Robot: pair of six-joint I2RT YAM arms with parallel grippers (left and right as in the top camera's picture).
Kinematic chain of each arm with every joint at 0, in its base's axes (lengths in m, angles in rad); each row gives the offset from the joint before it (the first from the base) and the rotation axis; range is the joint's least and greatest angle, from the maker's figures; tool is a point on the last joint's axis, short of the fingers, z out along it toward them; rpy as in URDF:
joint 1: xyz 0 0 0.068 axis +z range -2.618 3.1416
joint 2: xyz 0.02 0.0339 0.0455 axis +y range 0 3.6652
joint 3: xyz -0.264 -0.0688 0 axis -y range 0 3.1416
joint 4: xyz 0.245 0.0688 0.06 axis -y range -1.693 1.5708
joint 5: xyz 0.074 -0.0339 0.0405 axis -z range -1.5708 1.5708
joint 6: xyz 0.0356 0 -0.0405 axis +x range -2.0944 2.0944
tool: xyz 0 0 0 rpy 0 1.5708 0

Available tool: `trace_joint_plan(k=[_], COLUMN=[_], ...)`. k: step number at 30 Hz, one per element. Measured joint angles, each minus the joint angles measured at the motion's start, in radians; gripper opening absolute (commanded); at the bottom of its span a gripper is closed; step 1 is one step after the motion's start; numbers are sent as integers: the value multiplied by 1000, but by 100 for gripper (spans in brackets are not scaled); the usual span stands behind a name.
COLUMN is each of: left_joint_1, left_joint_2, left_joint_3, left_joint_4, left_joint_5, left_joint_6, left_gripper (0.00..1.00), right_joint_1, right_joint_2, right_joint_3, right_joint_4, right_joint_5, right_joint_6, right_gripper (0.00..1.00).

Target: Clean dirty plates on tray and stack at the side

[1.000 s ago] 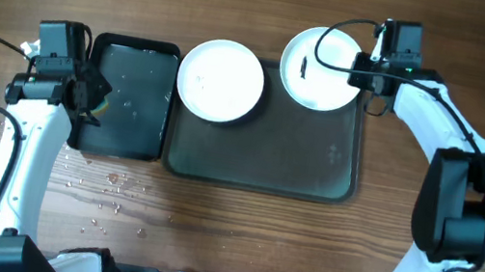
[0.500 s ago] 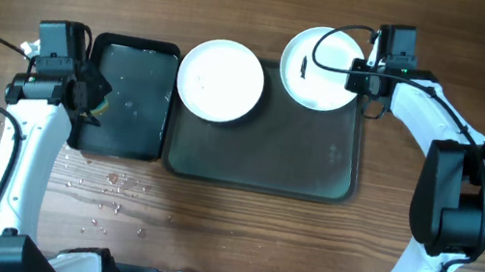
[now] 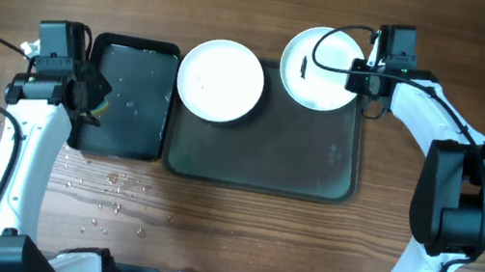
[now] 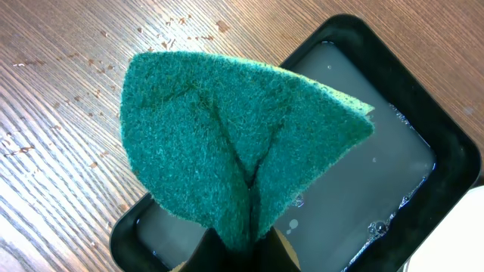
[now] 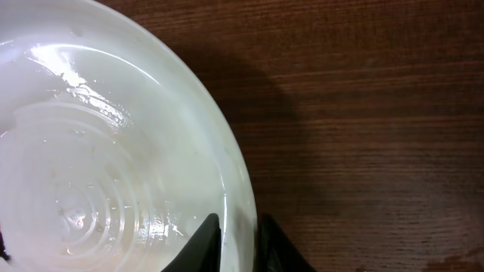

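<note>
Two white dirty plates show in the overhead view. One plate point(image 3: 221, 80) lies on the tray point(image 3: 264, 154) at its back left corner. The other plate point(image 3: 317, 67), with a dark smear left of its middle, overhangs the tray's back right edge. My right gripper point(image 3: 363, 77) is closing on that plate's right rim; in the right wrist view its fingers point(image 5: 206, 236) straddle the rim of the plate point(image 5: 113, 151), one inside and one outside. My left gripper point(image 4: 242, 253) is shut on a folded green sponge point(image 4: 234, 143) above the left edge of a black tray.
The smaller black tray point(image 3: 126, 98) holds water point(image 4: 363, 174) and sits against the big tray's left side. Water drops point(image 3: 107, 193) speckle the wood in front of it. Bare wooden table lies right of the right plate point(image 5: 363, 113).
The right gripper has closed further on the plate's rim and its wrist has lowered slightly. The left arm, sponge and both plates have stayed put.
</note>
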Motion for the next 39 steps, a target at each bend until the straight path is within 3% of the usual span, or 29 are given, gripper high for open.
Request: trace_joint_plan(k=[28,32,39], left_joint_1=[0,0,0], left_joint_2=[0,0,0], left_joint_3=[0,0,0], left_joint_4=[0,0,0], left_joint_5=[0,0,0], left_joint_6=[0,0,0], left_gripper=[4,4,4], right_joint_1=[0,0,2], right_joint_2=[10,39,36], right_joint_3=[0,0,2], right_joint_4=[72,84,79], right_joint_5=[6,7,13], right_joint_6=[0,1,1], right_gripper=[15,5,4])
